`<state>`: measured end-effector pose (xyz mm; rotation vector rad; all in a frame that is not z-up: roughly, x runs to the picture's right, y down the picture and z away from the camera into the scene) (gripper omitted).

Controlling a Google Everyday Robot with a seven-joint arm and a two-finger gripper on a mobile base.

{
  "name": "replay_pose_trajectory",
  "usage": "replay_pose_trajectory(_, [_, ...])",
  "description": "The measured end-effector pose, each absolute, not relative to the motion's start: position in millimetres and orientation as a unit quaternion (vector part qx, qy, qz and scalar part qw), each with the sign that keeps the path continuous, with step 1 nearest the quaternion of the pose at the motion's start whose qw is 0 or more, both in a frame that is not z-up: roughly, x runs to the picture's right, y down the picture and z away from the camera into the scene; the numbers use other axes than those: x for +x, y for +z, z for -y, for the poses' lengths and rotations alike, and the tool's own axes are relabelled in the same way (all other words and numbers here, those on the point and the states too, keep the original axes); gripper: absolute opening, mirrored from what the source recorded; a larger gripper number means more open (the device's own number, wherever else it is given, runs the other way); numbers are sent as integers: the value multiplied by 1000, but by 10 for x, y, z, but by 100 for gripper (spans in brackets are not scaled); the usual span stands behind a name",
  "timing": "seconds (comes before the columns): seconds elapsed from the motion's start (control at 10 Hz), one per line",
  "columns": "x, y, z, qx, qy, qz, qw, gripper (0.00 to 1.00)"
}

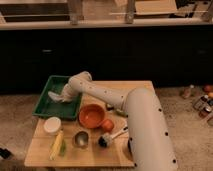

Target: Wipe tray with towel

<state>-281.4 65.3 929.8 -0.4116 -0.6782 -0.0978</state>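
Note:
A green tray (47, 106) sits at the back left of the wooden table (115, 152). A whitish towel (57, 96) lies bunched inside the tray, towards its right half. My white arm reaches from the lower right across the table into the tray. My gripper (65, 95) is down in the tray, pressed on the towel's right part.
An orange bowl (92, 115) stands just right of the tray, with a small red object (107, 124) beside it. A white cup (52, 125), a yellow corn cob (57, 144), a metal cup (80, 138) and a brush (110, 137) lie on the front part of the table.

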Motion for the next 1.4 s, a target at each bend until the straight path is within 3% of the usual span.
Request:
replay_pose_trajectory(0.9, [-2885,8889,-1060,-234,-118,372,891,0])
replay_pose_trajectory(1.4, [-2481,9029,-890,-223,-93,340,909,0])
